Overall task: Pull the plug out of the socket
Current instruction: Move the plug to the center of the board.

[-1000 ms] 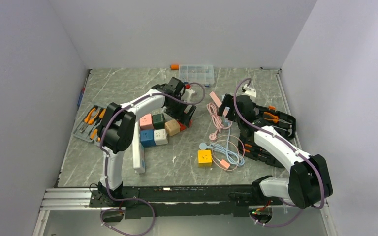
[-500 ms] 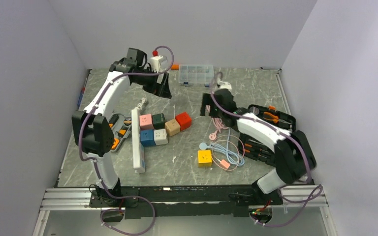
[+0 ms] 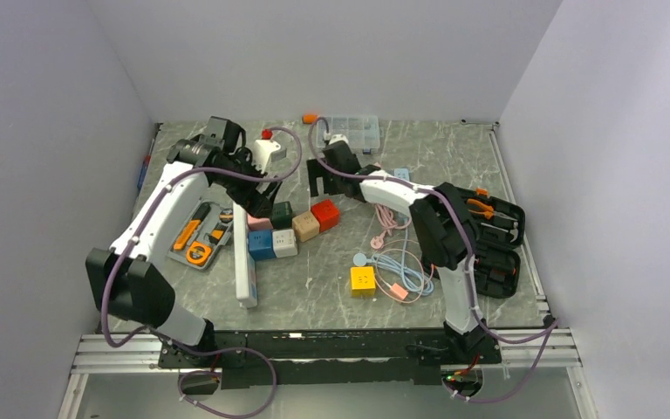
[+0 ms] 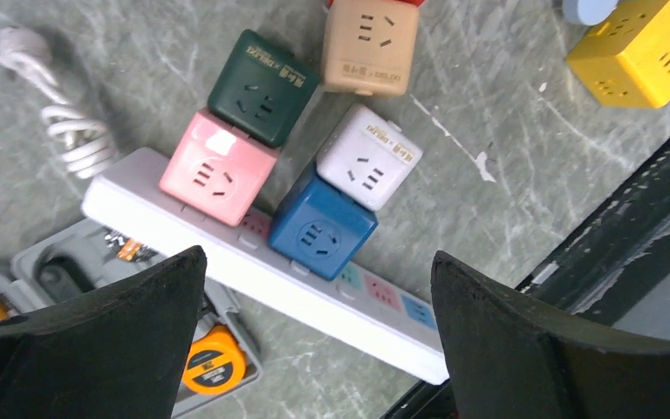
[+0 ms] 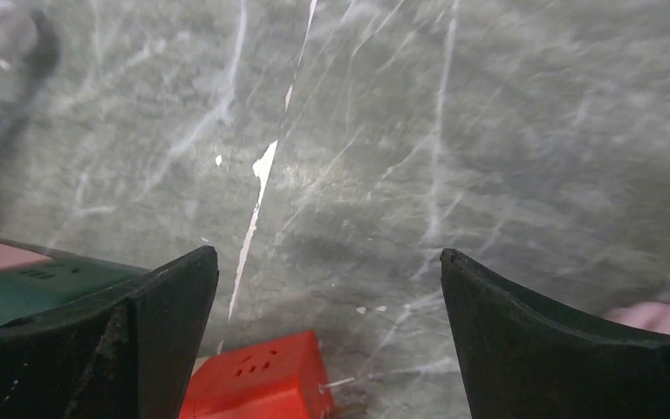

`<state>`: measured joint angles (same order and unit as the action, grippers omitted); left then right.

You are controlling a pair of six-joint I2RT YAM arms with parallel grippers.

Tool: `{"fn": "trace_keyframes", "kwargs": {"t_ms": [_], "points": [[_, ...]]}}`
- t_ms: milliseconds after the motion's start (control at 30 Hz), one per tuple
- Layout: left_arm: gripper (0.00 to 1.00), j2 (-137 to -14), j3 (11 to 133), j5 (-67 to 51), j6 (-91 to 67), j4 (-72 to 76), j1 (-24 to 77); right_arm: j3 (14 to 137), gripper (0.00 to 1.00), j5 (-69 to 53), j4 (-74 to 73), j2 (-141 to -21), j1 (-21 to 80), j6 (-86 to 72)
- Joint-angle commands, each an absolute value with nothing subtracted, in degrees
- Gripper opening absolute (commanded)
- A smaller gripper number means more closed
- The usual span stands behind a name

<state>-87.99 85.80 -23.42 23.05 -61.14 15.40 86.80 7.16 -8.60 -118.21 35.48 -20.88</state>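
The right wrist view is blurred, with the red cube [image 5: 257, 388] cut by its bottom edge; from above, the left arm [image 3: 161, 205] hides the strip's [image 3: 245, 271] far end.

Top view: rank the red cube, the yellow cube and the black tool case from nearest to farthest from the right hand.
From the right hand:
1. red cube, right beside it.
2. yellow cube, toward the bases.
3. black tool case, far right edge.
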Motion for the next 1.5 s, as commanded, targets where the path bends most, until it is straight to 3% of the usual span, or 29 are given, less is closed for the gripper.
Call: {"fn": "trace_keyframes", "kwargs": {"t_ms": [0,167,500,700,867,933,1133,1367,1467], "points": [[0.99,-82.5,83.01,-19.06,26.92,-60.42,15.22,91.02,1.0,7.56,-10.85,-122.22,37.53,-18.92],[0.99,-78.32,79.4,-18.5,27.28,-59.34,15.21,89.47,0.96,8.21,-12.13,-122.73,38.55,-18.39],[0.99,-73.04,76.11,-16.05,27.98,-59.33,15.21,65.64,0.92,11.77,-9.65,-105.8,40.56,-22.36],[0.99,-71.84,74.85,-16.44,27.43,-59.67,15.21,60.2,0.99,16.48,-12.48,-98.21,41.5,-25.07],[0.99,-70.59,74.37,-15.8,27.59,-59.92,15.25,57.96,0.98,22.44,-13.31,-87.38,41.78,-25.79],[1.0,-70.2,74.07,-15.28,27.68,-59.94,15.25,55.06,0.92,20.42,-10.87,-80.86,42.47,-24.81],[0.99,-70.11,73.4,-14.05,27.64,-59.6,15.21,50.71,0.48,4.34,-11.93,-71.8,47.48,-20.58],[1.0,-71.02,74.22,-13.56,27.12,-59.85,15.2,43.9,0.22,4.73,-10.67,-69.8,56.84,-19.91],[0.99,-70.99,73.77,-13.47,26.98,-59.77,15.2,42.42,0.2,3.31,-8.82,-71.41,58.68,-20.53]]}}
